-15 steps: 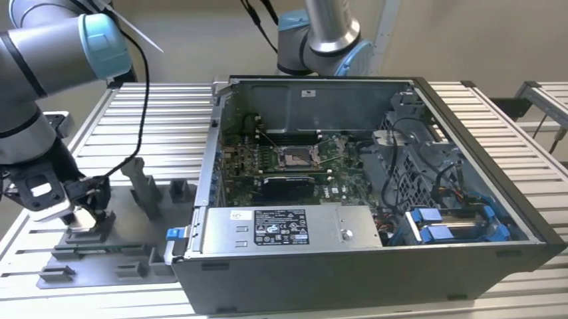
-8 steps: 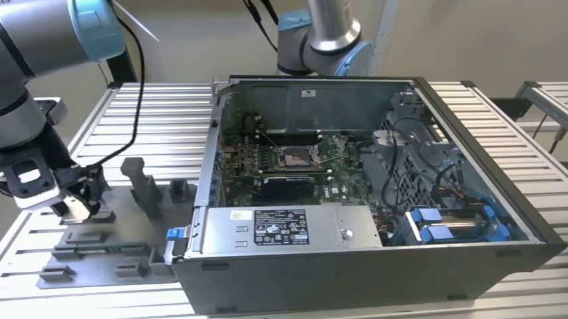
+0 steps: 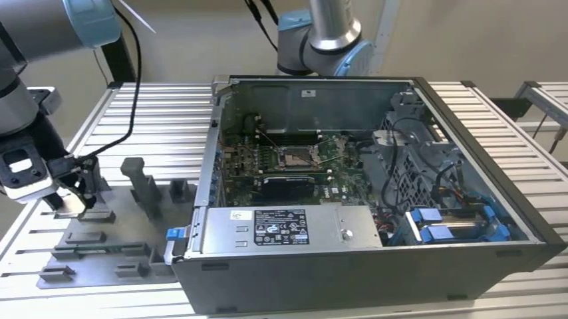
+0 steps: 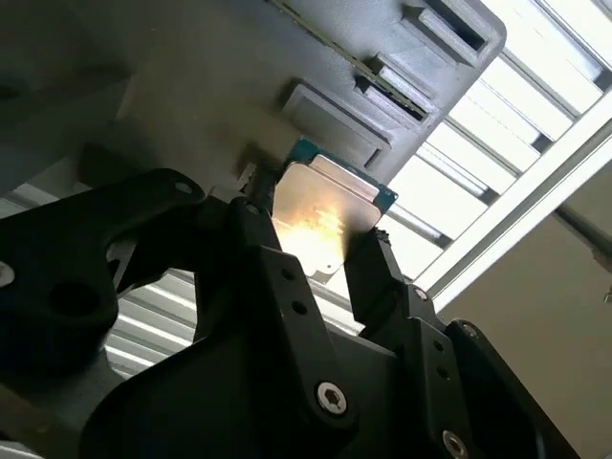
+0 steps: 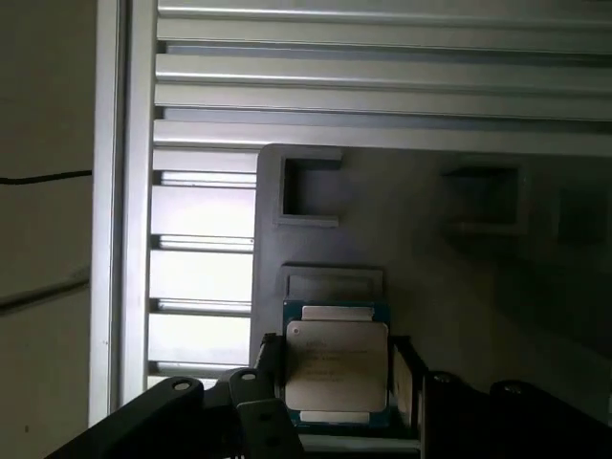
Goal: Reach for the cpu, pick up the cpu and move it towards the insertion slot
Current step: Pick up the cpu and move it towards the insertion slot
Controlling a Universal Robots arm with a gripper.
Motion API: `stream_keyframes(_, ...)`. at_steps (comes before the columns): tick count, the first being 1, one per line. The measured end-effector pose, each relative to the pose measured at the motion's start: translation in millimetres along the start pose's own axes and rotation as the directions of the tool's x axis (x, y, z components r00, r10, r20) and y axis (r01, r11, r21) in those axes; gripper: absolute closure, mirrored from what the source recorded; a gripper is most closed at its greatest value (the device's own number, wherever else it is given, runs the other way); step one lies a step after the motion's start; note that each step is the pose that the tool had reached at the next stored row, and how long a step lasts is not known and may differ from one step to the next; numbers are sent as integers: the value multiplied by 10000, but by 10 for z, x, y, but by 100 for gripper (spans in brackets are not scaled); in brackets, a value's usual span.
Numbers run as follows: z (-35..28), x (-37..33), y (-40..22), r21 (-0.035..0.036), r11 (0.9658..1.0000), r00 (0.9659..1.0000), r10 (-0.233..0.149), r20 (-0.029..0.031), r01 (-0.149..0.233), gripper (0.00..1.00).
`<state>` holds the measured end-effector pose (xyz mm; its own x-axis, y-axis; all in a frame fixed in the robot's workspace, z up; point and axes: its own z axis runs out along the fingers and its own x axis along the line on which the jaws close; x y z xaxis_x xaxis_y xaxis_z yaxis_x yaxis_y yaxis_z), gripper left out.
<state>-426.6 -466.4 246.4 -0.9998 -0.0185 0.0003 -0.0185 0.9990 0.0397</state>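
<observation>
The cpu [image 5: 336, 361], a small square chip with a silvery top and a thin greenish rim, sits between the two black fingers of my gripper [image 5: 337, 382] in both wrist views. The fingers press on two opposite edges of the cpu [image 4: 325, 206], and the gripper [image 4: 311, 234] holds it just off the grey fixture plate [image 5: 459, 287]. In the exterior view the gripper [image 3: 73, 198] hangs over that plate [image 3: 98, 256] at the exterior view's left. The insertion slot [image 3: 294, 158], a silver-framed socket on the green board, lies inside the open computer case, well off towards the exterior view's right.
The open computer case [image 3: 373, 259] has tall metal walls around the board. Upright grey posts [image 3: 142, 186] stand on the fixture plate beside the gripper. A second arm's base [image 3: 320, 40] stands behind the case. The slatted metal table [image 3: 159, 113] runs under everything.
</observation>
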Motion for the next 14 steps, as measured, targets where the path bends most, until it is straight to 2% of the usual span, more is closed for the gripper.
stream_keyframes(3,-89,0,3,-1,10000,10000,-1,-1,1,100)
stream_keyframes(14,-590,0,23,-2,10000,10000,-1,0,1,100)
